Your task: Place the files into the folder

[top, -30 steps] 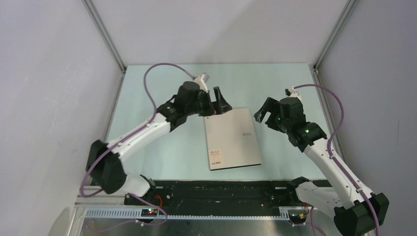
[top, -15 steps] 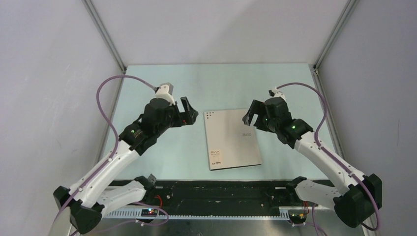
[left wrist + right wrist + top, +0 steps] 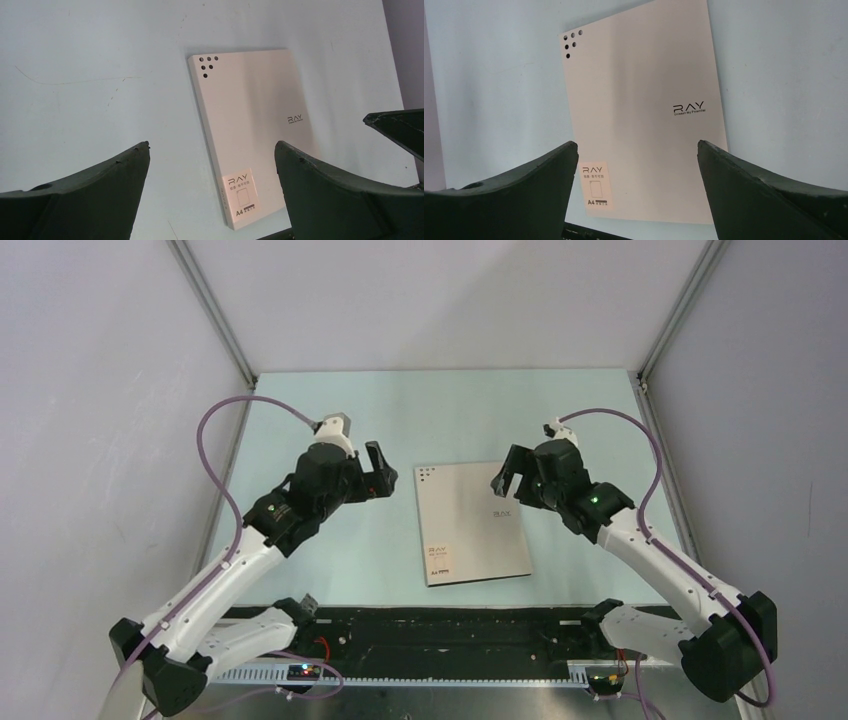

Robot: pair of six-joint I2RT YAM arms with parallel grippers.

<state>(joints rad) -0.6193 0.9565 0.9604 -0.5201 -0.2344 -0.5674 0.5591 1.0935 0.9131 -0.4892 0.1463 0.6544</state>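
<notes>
Pale green table (image 3: 450, 410) carries the folder (image 3: 470, 523), lying flat and closed at centre between the two arms. No loose files are visible on any view, so they are judged already inside and the task essentially complete. The left gripper (image 3: 382, 472) beside the folder's left edge and the right gripper (image 3: 510, 472) near its far right corner both hover spread and empty.

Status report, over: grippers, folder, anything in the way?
Left gripper, right gripper: jaws open, empty, flanking the folder. Folder closed, flat on table. No loose files in view, nothing on the folder.
</notes>
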